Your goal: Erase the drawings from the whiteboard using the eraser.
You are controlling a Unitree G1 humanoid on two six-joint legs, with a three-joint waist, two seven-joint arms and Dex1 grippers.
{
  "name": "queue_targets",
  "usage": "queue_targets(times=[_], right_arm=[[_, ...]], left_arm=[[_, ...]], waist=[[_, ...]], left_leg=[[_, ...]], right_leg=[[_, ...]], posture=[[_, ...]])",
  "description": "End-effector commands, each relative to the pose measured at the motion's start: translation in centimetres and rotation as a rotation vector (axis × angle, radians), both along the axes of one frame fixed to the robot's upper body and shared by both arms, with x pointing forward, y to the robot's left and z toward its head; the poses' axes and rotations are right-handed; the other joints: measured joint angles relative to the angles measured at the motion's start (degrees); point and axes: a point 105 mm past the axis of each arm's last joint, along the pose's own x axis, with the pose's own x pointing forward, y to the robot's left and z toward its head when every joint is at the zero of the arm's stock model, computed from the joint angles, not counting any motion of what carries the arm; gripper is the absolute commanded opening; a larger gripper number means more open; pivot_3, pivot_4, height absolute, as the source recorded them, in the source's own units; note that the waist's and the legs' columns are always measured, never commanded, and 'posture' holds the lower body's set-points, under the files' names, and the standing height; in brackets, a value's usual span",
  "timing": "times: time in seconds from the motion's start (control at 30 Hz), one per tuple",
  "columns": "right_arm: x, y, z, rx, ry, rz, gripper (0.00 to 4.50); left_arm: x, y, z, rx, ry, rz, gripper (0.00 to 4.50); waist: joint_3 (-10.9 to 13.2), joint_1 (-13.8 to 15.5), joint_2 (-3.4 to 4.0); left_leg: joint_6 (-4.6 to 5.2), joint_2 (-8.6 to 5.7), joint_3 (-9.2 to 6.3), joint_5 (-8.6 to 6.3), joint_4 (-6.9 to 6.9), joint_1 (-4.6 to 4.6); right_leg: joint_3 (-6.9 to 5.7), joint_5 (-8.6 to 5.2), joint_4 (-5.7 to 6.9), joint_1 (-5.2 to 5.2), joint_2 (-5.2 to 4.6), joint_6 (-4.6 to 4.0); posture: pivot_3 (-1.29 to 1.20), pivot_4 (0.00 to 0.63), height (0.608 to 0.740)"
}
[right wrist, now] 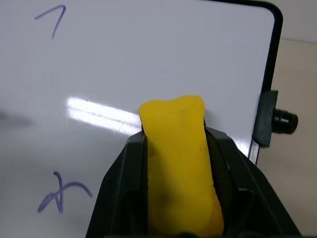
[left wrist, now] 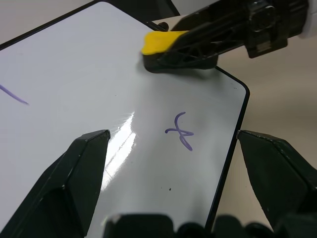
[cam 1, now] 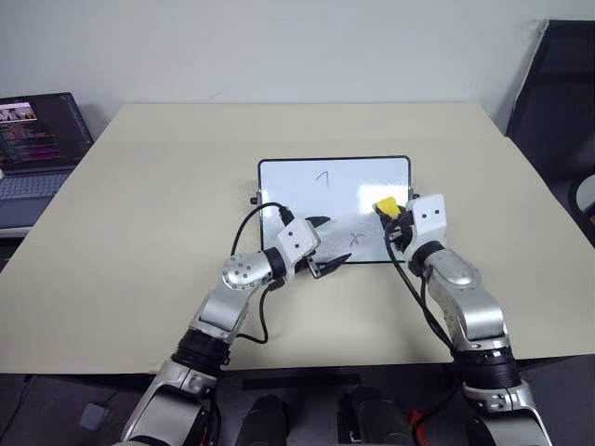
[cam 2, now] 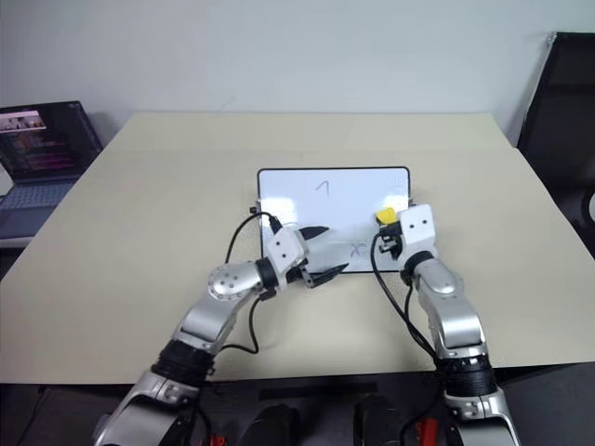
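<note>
Erasing looks partly done at most: the whiteboard shows two drawings, a "1" stroke well ahead of both jaws and an "x" squiggle just ahead of the left gripper, whose jaws stand spread over the board's near edge. The right gripper is clenched on the one yellow eraser, over the board's right side.

Looking like an office or small meeting room: a big plain beige table is sitting against a bare white wall, a laptop is running far left, and a black chair is standing far right.
</note>
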Motion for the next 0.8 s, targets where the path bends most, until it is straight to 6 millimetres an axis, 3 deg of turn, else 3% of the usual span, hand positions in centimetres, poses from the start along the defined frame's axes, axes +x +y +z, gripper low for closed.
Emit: queue_targets(times=[0.03,0.27,0.43,0.6,0.8], right_arm=[[-1.2,-1.4,-3.1,-0.027,0.145,-0.03,1.23],[-2.9,-1.8,-4.1,-0.046,0.178,-0.016,1.23],[-2.6,-1.3,-2.0,-0.008,0.078,0.002,1.23],[-2.2,0.5,0.8,0.022,-0.082,0.076,1.23],[-1.7,2.7,3.2,-0.034,-0.233,0.198,1.23]], left_arm=[[0.0,0.2,1.7,-0.027,-0.056,0.015,4.5],[0.0,0.3,1.6,-0.024,-0.054,0.018,4.5],[0.1,0.1,1.7,-0.023,-0.056,0.013,4.5],[0.4,0.4,2.0,-0.031,-0.076,0.04,4.5],[2.3,2.9,4.1,-0.062,-0.168,0.203,4.5]], waist=[[-0.01,0.01,-0.02],[-0.02,-0.06,-0.05],[0.0,-0.12,-0.07],[0.08,-0.32,-0.1],[0.15,-0.33,-0.11]], left_leg=[[0.0,0.0,0.0,0.0,0.0,0.0],[0.0,0.01,0.01,0.0,0.0,0.01],[0.0,0.01,0.03,0.0,-0.01,0.0],[-0.01,0.01,0.05,0.0,-0.07,-0.08],[-0.01,0.01,0.03,-0.01,-0.25,-0.3]], right_leg=[[-0.01,0.0,-0.01,0.0,0.0,0.0],[-0.02,0.0,-0.02,0.0,0.0,0.0],[-0.01,0.0,-0.06,-0.02,0.01,0.0],[-0.01,0.0,-0.07,-0.11,0.01,0.01],[-0.03,-0.01,-0.21,-0.31,0.01,0.0]], posture=[[0.0,0.15,0.74],[0.0,0.15,0.74],[0.0,0.15,0.74],[0.0,0.15,0.74],[0.0,0.15,0.74]])
